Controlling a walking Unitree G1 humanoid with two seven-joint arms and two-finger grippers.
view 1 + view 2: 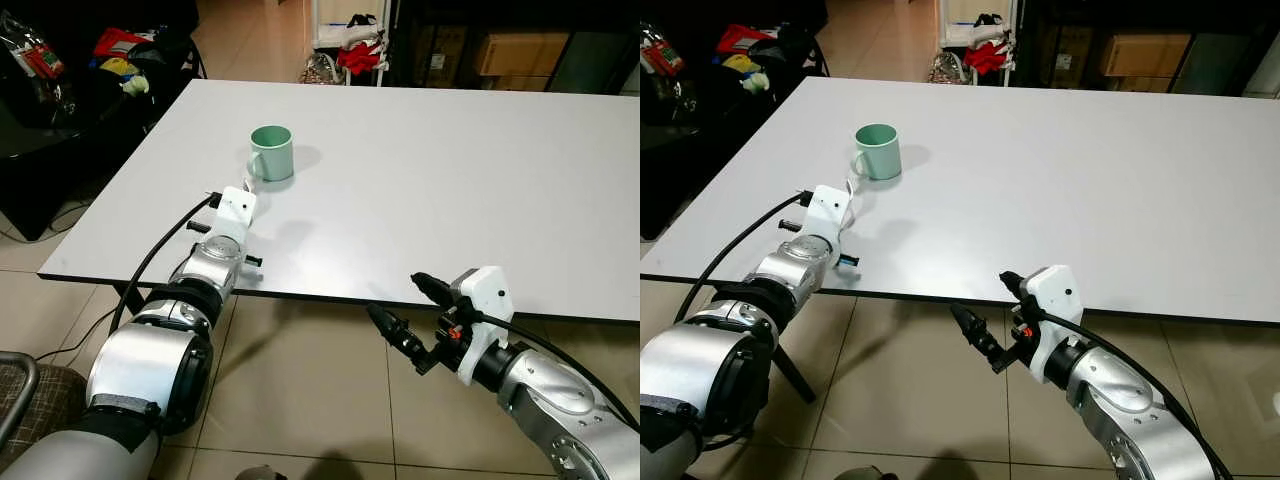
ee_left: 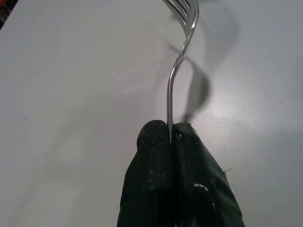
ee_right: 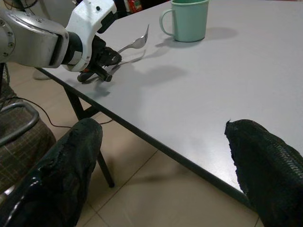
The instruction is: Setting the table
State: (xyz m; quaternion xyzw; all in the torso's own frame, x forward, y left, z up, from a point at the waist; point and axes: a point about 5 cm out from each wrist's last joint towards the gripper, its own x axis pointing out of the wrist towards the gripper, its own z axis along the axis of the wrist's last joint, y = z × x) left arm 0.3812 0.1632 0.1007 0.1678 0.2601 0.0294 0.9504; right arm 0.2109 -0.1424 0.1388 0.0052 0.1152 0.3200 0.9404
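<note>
A mint-green mug [image 1: 272, 152] stands upright on the white table [image 1: 450, 190], towards its left side. My left gripper [image 2: 170, 130] is shut on the handle of a metal fork [image 2: 182, 47]. It holds the fork just above the tabletop, tines pointing at the mug and a short way in front of it. The right wrist view shows the fork [image 3: 135, 43] tilted up beside the mug [image 3: 189, 21]. My right gripper [image 1: 405, 305] hangs open higher than the tabletop and in front of the table's near edge, over the floor, with nothing between its fingers [image 3: 75, 156].
Tiled floor lies under the near table edge. A woven chair seat [image 1: 20, 400] sits at my lower left. Bags and red clutter [image 1: 120, 45] are piled beyond the table's far left corner, and cardboard boxes [image 1: 520, 50] stand at the back right.
</note>
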